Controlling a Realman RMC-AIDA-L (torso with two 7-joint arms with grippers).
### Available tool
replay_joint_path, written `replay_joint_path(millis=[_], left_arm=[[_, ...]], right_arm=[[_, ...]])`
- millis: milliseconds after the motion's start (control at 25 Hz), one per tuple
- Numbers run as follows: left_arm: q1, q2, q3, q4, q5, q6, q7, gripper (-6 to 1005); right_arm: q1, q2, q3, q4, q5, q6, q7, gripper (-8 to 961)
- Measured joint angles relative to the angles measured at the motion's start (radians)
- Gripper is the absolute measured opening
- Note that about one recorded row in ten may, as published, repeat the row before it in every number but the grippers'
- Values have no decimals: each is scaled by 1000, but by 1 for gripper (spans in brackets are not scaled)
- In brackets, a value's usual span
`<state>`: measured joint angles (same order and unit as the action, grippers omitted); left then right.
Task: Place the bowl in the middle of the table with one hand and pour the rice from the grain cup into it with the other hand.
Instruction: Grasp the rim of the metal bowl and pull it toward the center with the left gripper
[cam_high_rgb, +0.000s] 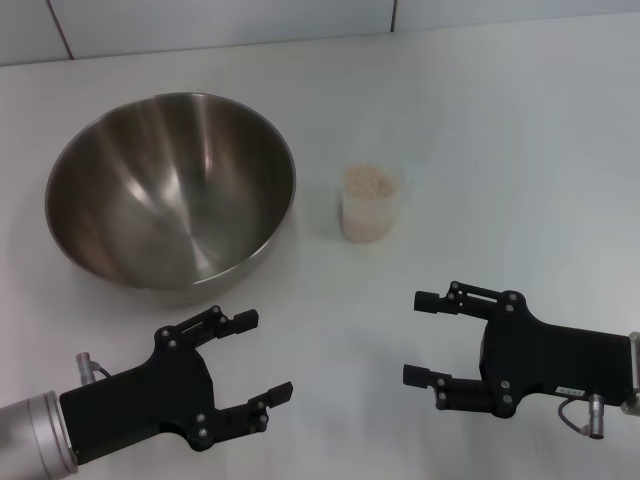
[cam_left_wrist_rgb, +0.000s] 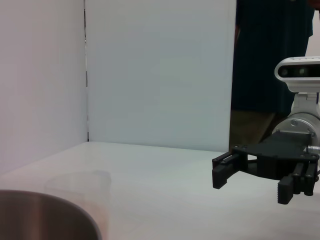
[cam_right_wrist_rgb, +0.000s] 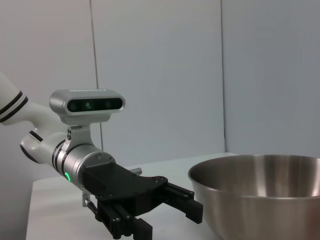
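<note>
The steel bowl (cam_high_rgb: 170, 190) stands empty on the white table (cam_high_rgb: 500, 150), left of centre. The clear grain cup (cam_high_rgb: 369, 205) stands upright to its right, apart from it, filled with pale rice (cam_high_rgb: 367, 182). My left gripper (cam_high_rgb: 262, 357) is open and empty near the front edge, just in front of the bowl. My right gripper (cam_high_rgb: 415, 337) is open and empty at the front right, in front of the cup. The left wrist view shows the bowl's rim (cam_left_wrist_rgb: 45, 215), the cup faintly (cam_left_wrist_rgb: 80, 192) and the right gripper (cam_left_wrist_rgb: 252, 182). The right wrist view shows the bowl (cam_right_wrist_rgb: 260, 195) and the left gripper (cam_right_wrist_rgb: 170, 220).
White wall panels (cam_high_rgb: 220, 20) close off the table's far edge. A dark figure (cam_left_wrist_rgb: 270, 60) stands beyond the table in the left wrist view. Bare tabletop lies between the two grippers and to the right of the cup.
</note>
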<state>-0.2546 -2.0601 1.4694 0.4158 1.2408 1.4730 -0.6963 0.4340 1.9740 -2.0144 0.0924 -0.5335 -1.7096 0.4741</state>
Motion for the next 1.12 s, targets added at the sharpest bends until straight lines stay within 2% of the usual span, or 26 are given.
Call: replay_joint_path(millis=[320,440,520,560,680,760,800,840,880,920,960,1000,1040,1080,1120], left_arm=[[1,0,0,0,0,3,0,803],[5,0,-30,2,-6,59,1,798],[10,-4,-103,6,-11,159,4,795],[17,-11,-202,6,-42,291,3,793],[17,-13,-294,10,-132,429,-42,789],[16,-9,-317,32,-170,459,-91,786],[19,3,-366,164,-199,440,-297,784],[29,3,-379,219,-189,411,-369,783],[53,-2,-397,328,-162,336,-483,781],[53,-2,-397,328,-162,336,-483,780],[73,-6,-401,419,-136,255,-571,778],[73,-6,-401,419,-136,255,-571,778],[102,-11,-385,543,-98,119,-667,778],[114,4,-323,712,26,-209,-885,778],[114,4,-323,712,26,-209,-885,778]], right_arm=[[-1,0,0,0,0,7,0,756],[-2,0,1,0,0,8,0,756],[-2,1,0,0,0,8,-4,756],[-4,2,0,-1,0,8,-5,756],[-7,3,0,-1,1,7,-5,755],[-9,4,0,-2,3,7,-7,755],[-9,4,0,-2,3,7,-7,755],[-10,4,0,-2,4,7,-7,755],[-10,5,0,-2,4,8,-7,755],[-11,5,0,-2,4,8,-7,755],[-11,6,1,-3,4,6,-7,755],[-11,6,1,-3,4,6,-7,755],[-11,6,1,-2,6,4,-8,755],[-11,6,1,-2,7,2,-8,755],[-10,6,1,-1,8,1,-8,755]])
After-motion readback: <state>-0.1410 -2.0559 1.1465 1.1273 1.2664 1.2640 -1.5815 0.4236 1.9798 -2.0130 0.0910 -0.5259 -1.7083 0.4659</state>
